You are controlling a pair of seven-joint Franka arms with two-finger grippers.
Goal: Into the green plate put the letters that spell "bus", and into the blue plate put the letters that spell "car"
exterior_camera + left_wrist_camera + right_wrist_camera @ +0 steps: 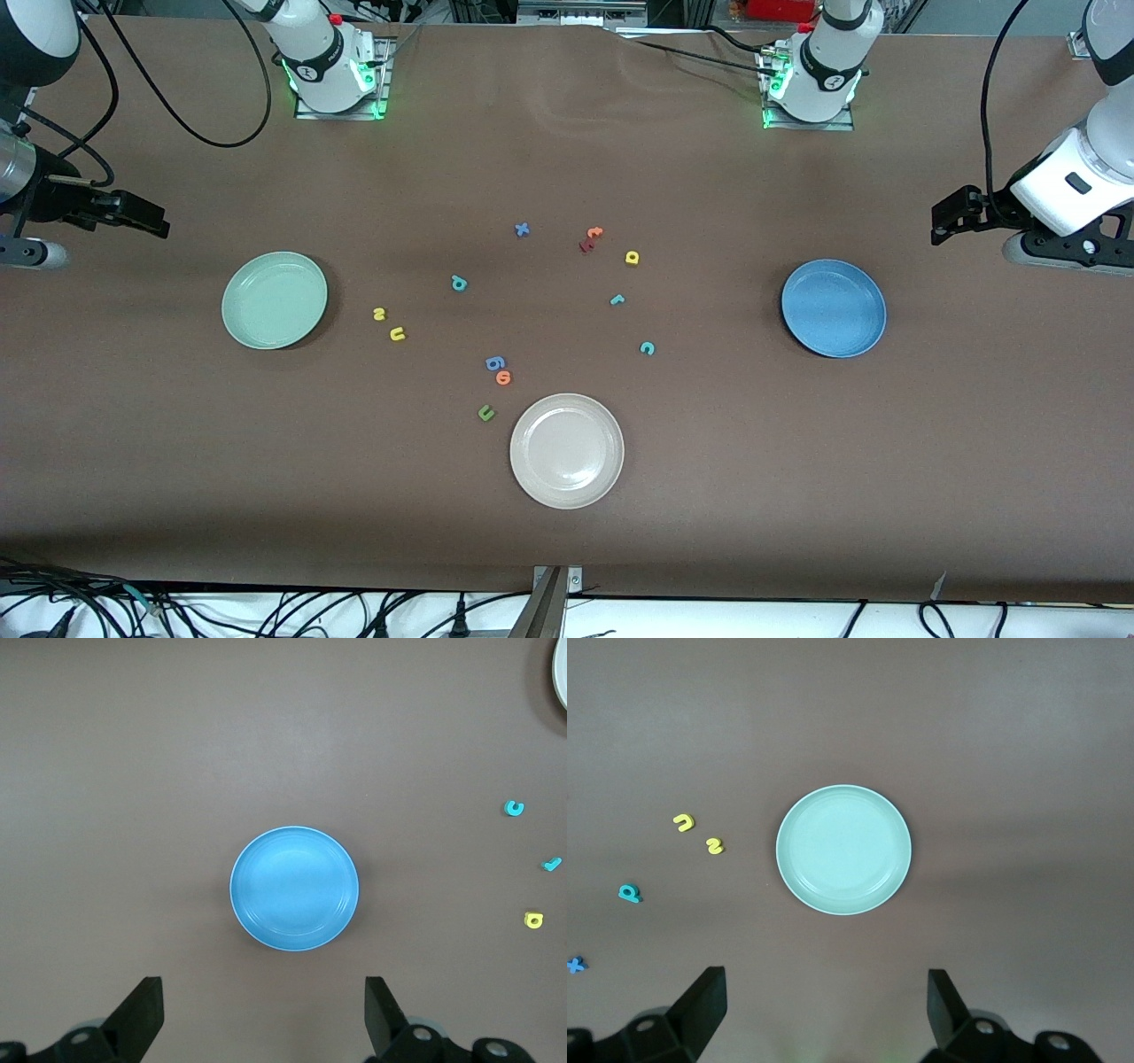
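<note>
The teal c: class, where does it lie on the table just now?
In the front view the teal c lies on the bare table between the white plate and the blue plate, nearer the camera than the teal r.

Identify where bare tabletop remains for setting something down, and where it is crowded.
Bare brown table surrounds the round mint-green plate and round blue plate, toward the table ends. Crowded: small foam letters scattered between them, farther than the cream-white plate.

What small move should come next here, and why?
Probably lower the open right gripper toward the yellow s, the letter closest to the green plate. All three plates are empty, every letter lies on the table, and the open left gripper waits above the blue plate.
</note>
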